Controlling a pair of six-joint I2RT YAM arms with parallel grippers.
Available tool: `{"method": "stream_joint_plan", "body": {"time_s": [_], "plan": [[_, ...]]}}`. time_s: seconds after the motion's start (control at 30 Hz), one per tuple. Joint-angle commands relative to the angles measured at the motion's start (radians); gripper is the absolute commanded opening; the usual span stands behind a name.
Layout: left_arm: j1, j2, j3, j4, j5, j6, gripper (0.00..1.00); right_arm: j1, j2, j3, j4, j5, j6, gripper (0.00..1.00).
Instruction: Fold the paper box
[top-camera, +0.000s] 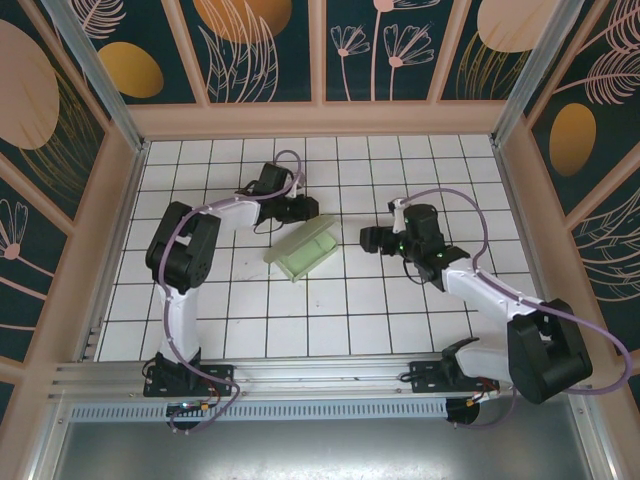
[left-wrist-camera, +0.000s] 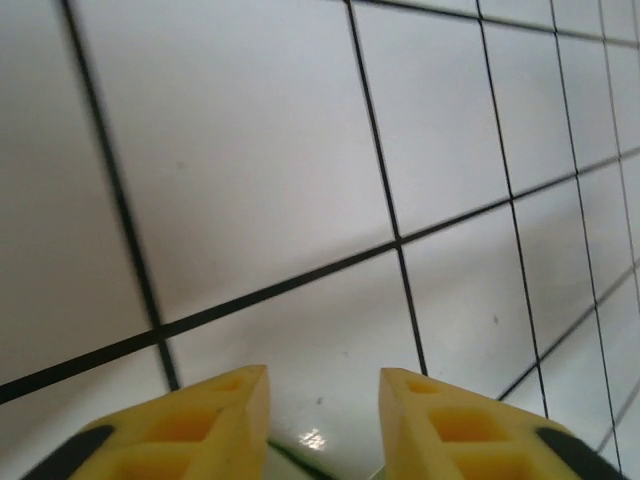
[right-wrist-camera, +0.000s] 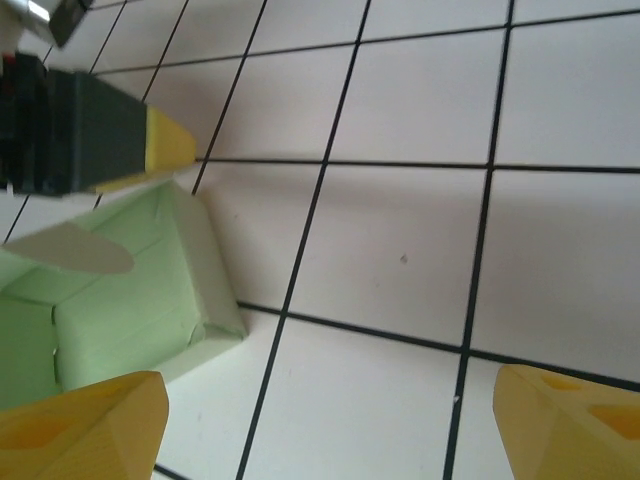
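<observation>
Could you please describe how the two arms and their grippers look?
The left arm and right arm have white links, black joints and a lilac cable looping alongside. The left gripper and right gripper are black with yellow, blocky fingertips.

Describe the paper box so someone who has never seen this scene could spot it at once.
Start at the white tiled table with black grid lines. Near its middle, between the left gripper and the right gripper, lies the paper box. It is the only pale mint-green thing there: a small shallow open tray of thin card.
</observation>
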Motion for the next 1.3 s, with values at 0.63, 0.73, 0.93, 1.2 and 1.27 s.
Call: {"method": "stream_joint_plan", "body": {"time_s": [0.63, 0.73, 0.93, 1.2, 1.27], "plan": [[0.050, -1.165, -0.803, -0.223, -0.450, -0.208, 0.97, 0.178, 0.562, 0.536, -0.056, 0.092, -0.165, 0.81], [0.049, -1.278, -0.913, -0.201, -0.382, -0.361, 0.89, 0.184, 0.610, 0.592, -0.083, 0.121, -0.144, 0.81], [-0.045, -1.322, -0.989, -0.173, -0.372, -0.568, 0.83, 0.199, 0.668, 0.665, -0.115, 0.144, -0.102, 0.81], [-0.158, -1.201, -0.954, -0.093, -0.383, -0.660, 0.78, 0.206, 0.723, 0.737, -0.168, 0.167, -0.045, 0.81], [-0.186, -1.138, -0.947, -0.037, -0.384, -0.675, 0.77, 0.206, 0.740, 0.756, -0.187, 0.166, -0.037, 0.81]]}}
